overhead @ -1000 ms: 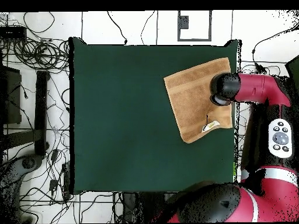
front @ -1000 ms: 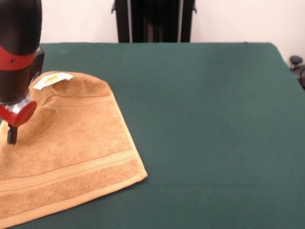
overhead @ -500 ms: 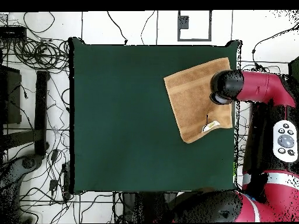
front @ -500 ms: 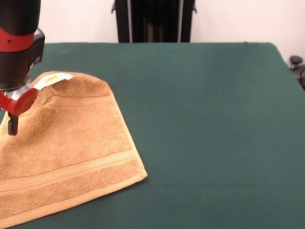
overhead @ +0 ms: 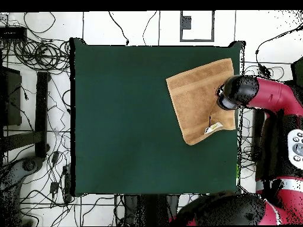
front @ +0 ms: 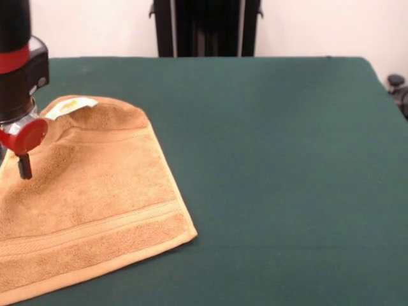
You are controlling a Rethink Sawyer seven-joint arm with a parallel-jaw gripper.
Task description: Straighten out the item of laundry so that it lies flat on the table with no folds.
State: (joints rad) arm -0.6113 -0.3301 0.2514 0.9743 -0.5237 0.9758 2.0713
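A: Front view first: where is the towel [front: 89, 197]?

B: It lies on the green bench [front: 274, 159], at the picture's left side, running off the left and lower edges. Its white care label [front: 70, 106] sits at the towel's far corner, and that far edge looks rounded and slightly humped rather than flat. A woven border band [front: 95, 226] crosses the towel near its front edge.

A: And the pincer?

B: The pincer [front: 24, 167] hangs over the towel's left part, a little nearer the camera than the label. One dark fingertip shows below a red round disc [front: 24, 135], its tip well above the terry. Only that one finger shows, so I cannot tell whether the pincer is wide or narrow, or holding anything.

A: What does the overhead view add?

B: There the towel [overhead: 200, 99] lies in one corner of the bench [overhead: 118, 118], turned at a slant to the bench's edges, with one edge close to the bench's side. The label [overhead: 214, 126] lies near the towel's lower corner. The red arm [overhead: 266, 94] reaches in from the side, its dark round end over the towel's edge above the label. The pincer itself is hidden under that end.

A: Anything around the bench?

B: Black cables [overhead: 35, 53] spread on the floor beyond the side of the bench opposite the towel.
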